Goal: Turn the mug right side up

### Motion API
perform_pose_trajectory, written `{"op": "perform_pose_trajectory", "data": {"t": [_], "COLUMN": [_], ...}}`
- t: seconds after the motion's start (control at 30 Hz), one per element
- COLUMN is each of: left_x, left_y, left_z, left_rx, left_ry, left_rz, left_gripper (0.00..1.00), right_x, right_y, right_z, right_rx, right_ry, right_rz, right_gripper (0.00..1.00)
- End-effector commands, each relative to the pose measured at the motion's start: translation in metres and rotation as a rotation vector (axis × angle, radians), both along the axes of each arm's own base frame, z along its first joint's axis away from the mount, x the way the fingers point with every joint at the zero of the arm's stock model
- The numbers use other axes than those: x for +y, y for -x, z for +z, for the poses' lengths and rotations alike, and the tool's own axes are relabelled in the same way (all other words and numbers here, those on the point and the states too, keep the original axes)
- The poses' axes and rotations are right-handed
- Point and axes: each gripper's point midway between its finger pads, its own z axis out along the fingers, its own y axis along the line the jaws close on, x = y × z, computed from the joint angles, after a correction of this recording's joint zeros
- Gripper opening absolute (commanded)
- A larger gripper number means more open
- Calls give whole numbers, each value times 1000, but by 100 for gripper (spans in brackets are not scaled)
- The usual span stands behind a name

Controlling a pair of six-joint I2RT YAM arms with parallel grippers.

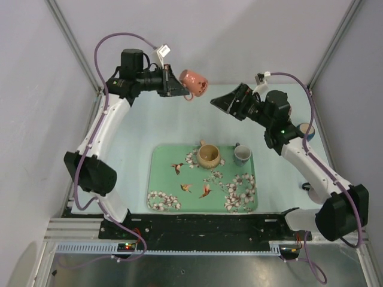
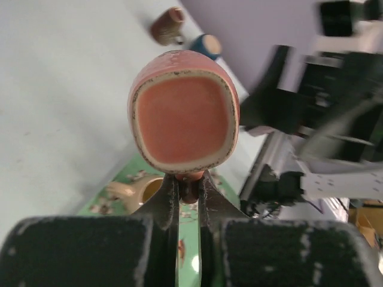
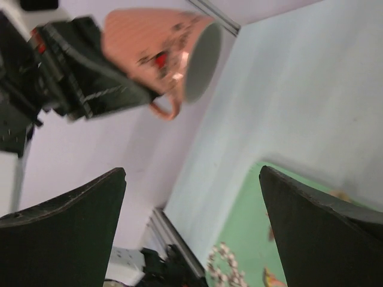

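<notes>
Over the far table (image 1: 149,122), holds mug (image 1: 194,82) sideways, left gripper (image 1: 181,89) clamped on it; right gripper (image 1: 222,98) spread, empty. Probably needs uprighting and set-down.

A green floral tray (image 1: 179,179) lies on the table (image 1: 149,125). A tan cup (image 1: 209,156) sits at its 12 o'clock edge, a grey cup (image 1: 242,154) at 1 o'clock.

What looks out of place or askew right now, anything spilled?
Only the pink mug: it hangs on its side in mid-air, shut in the left tool by its handle, mouth toward the open right tool. No spill or damage shows. The tan mug and grey-blue mug stand upright on the tray.
</notes>
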Motion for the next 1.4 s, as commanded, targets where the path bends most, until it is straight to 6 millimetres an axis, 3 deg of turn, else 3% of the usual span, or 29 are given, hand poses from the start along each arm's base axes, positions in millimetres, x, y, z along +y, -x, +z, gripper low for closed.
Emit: {"op": "perform_pose_trajectory", "data": {"t": [0.0,0.17,0.27,0.4,0.47,0.53,0.57,0.6,0.63,0.67,0.7,0.73,0.83,0.87,0.93,1.03,1.07,1.1,1.2,1.37], "left_x": [-19,-36,-43,-51,-54,-55,-52,-48,-39,-29,-14,0,57,82,138,211,229,245,270,290], "left_y": [56,84,91,98,100,98,94,85,73,62,50,41,18,10,-6,-17,-17,-16,-8,0], "left_z": [71,83,85,83,80,72,68,61,55,51,48,47,52,52,45,18,11,0,-21,-45], "left_rx": [-67,-78,-81,-78,-71,-57,-50,-37,-23,-18,-22,-28,-54,-58,-56,-69,-78,-84,-86,-63], "left_ry": [142,159,160,158,154,142,135,121,106,95,83,76,72,70,41,-115,-175,-252,-392,-513], "left_rz": [-164,-239,-256,-278,-287,-274,-255,-211,-148,-96,-35,12,152,217,385,624,680,732,793,835], "left_gripper": [0,0,0,0,0,0,4,16,50,75,87,93,99,99,99,100,100,100,100,100], "right_x": [9,21,26,29,31,32,31,31,28,27,26,24,38,48,77,117,134,139,157,178], "right_y": [-7,-6,-3,3,6,9,11,10,9,5,-1,-4,-5,0,4,35,41,46,52,54], "right_z": [70,96,104,111,115,117,119,115,115,108,93,88,48,44,6,-46,-59,-61,-108,-154], "right_rx": [-79,-111,-112,-123,-135,-147,-155,-158,-173,-188,-159,-205,-232,-266,-244,-168,-170,-180,-153,-142], "right_ry": [-237,-351,-382,-403,-410,-412,-409,-384,-357,-281,-197,-91,234,331,535,786,861,942,1172,1223], "right_rz": [31,102,145,166,175,184,183,170,140,97,37,-10,-36,-5,107,379,457,491,561,618], "right_gripper": [99,92,79,55,38,12,6,3,1,1,0,0,0,0,0,0,0,0,0,0]}}
